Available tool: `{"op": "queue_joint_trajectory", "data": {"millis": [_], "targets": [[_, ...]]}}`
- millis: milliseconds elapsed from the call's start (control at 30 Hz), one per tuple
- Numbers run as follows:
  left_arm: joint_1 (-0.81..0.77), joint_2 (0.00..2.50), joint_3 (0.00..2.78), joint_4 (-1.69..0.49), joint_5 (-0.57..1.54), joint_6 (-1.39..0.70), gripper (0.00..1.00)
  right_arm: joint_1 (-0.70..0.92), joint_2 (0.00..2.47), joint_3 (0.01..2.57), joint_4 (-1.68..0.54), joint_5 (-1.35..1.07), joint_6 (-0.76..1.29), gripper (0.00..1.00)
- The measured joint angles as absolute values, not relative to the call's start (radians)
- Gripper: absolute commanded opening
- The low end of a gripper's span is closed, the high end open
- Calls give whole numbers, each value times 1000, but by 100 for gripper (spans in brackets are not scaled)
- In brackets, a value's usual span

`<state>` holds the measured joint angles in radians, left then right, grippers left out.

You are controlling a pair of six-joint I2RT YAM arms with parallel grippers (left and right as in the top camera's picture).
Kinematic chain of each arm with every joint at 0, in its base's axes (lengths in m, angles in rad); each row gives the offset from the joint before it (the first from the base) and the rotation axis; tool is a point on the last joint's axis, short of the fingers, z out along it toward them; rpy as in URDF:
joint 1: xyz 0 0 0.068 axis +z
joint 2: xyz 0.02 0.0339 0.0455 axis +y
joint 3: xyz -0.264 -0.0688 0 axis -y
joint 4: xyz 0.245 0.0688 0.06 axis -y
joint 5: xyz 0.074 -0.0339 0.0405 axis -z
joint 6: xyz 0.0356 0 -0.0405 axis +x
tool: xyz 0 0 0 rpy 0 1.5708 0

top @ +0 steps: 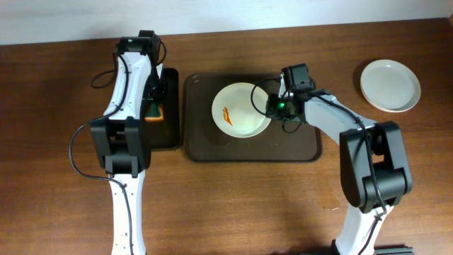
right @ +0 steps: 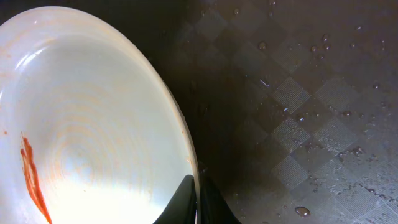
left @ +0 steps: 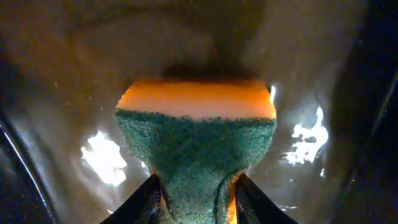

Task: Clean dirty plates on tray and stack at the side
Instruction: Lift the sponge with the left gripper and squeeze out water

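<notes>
Black-tipped right gripper point(right: 198, 193) pinched tight on the right-hand rim of a smeared plate point(right: 93, 118), one fingertip inside the lip, one outside. Plate flat near the middle of the brown tray point(right: 298, 112), spreading away to the gripper's left, with an orange smear point(right: 34, 180) on its far side. Water beads point(right: 301, 211) scattered over the tray's chequered floor beside the fingers. From overhead, right arm point(top: 368, 156) rising from the table's near edge, elbow bent, forearm angled in and leftward to the plate's rim.

Left gripper point(left: 198, 202) clamped on a sponge point(left: 196, 143), green scouring face squeezed to a waist between the fingers, orange foam behind. Sponge low over the wet black tray point(left: 323, 93), just left of the brown tray; contact with its floor not clear. Left arm point(top: 127, 106) stretched up the table from the near edge, wrist doubled back down over the black tray.

Second plate point(top: 390, 85), white and unmarked, on the wooden table point(top: 56, 212) at far right, well apart from both trays.
</notes>
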<state>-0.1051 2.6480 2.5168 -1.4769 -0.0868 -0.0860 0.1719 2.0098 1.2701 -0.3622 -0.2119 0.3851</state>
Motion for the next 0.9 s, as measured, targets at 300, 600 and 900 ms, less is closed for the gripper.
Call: {"op": "queue_joint_trajectory", "data": {"millis": [300, 600, 900], "targets": [[-105, 2650, 2530, -1535, -87, -86, 0, 172, 2010, 1270, -361, -212, 385, 6], [-51, 2677, 2912, -1673, 75, -94, 0, 172, 2012, 1272, -358, -212, 385, 6], [102, 2687, 2856, -1687, 557, -40, 0, 172, 2013, 1272, -358, -212, 385, 6]]}}
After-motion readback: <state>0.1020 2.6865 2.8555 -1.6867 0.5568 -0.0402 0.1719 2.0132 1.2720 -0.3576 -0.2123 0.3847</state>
